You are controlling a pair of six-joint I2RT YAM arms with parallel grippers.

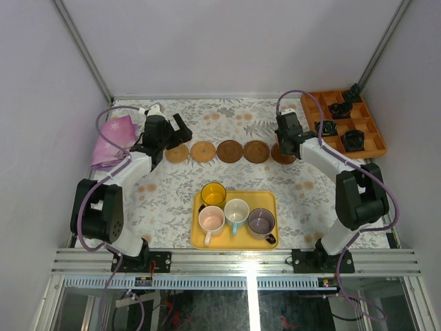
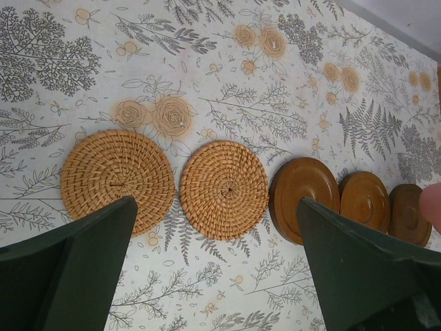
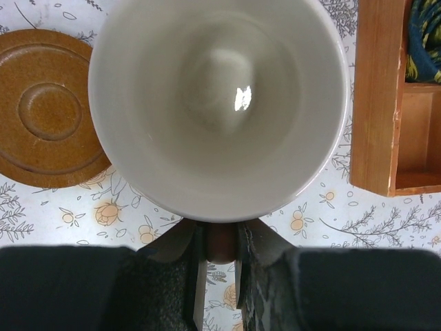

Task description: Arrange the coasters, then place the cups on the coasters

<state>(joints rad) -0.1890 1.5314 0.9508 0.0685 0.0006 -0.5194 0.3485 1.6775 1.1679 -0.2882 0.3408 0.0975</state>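
Note:
Five coasters lie in a row across the table: two woven tan ones (image 2: 117, 181) (image 2: 224, 189) and three dark wooden ones (image 2: 303, 196) (image 2: 365, 200) (image 2: 410, 214). My left gripper (image 2: 220, 276) hangs open above the two woven ones, holding nothing. My right gripper (image 3: 220, 248) is shut on the handle of a salmon pink cup (image 3: 218, 103) with a white inside, at the row's right end (image 1: 284, 146). The last wooden coaster (image 3: 45, 110) of the row shows to the left of this cup. The yellow cup (image 1: 213, 194), white-and-blue cup (image 1: 236, 210), pale pink cup (image 1: 211, 219) and purple-grey cup (image 1: 261, 221) stand on the yellow tray (image 1: 262, 200).
A wooden divided tray (image 1: 375, 141) with small black objects sits at the back right, close to the held cup, and its wall (image 3: 375, 96) shows in the right wrist view. A purple cloth (image 1: 114, 141) lies at the left edge.

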